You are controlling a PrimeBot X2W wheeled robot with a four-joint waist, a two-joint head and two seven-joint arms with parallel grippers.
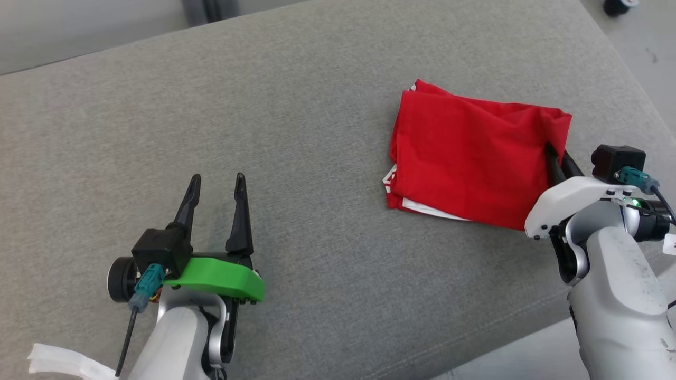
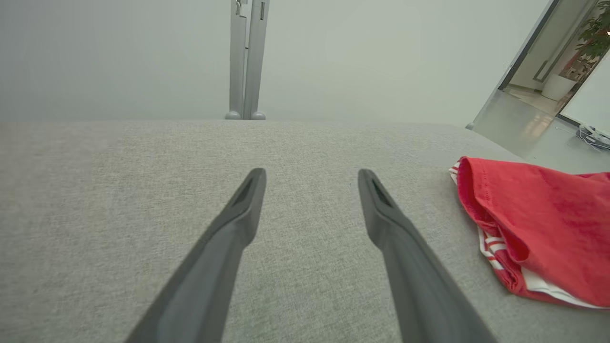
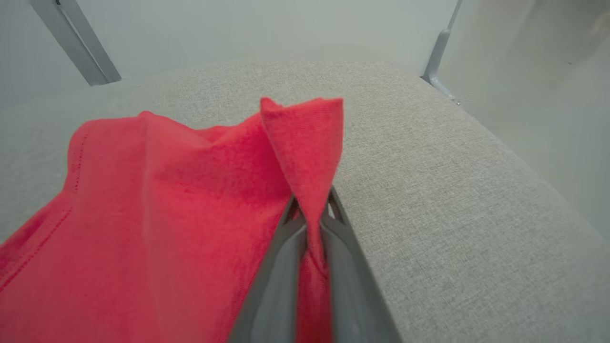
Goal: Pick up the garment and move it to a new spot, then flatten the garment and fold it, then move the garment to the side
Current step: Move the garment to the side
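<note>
L gripper, lower left: fingers wide, empty. R gripper, right edge: pinched on corner of garment. Red, folded, upper right on grey cushion. Long axis left-right, running left from R fingers; L well apart.

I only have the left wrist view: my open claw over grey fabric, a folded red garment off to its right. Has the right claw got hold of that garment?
Observer: Yes. The right claw is shut on a pinched bit of the folded red cloth garment.
Operator: Where on it?
Observer: On the edge at the robot's right, near the far corner.
Operator: Is the whole thing off the surface?
Observer: No. Only the pinched corner stands up in a peak. The rest lies on the grey fabric cushion.
</note>
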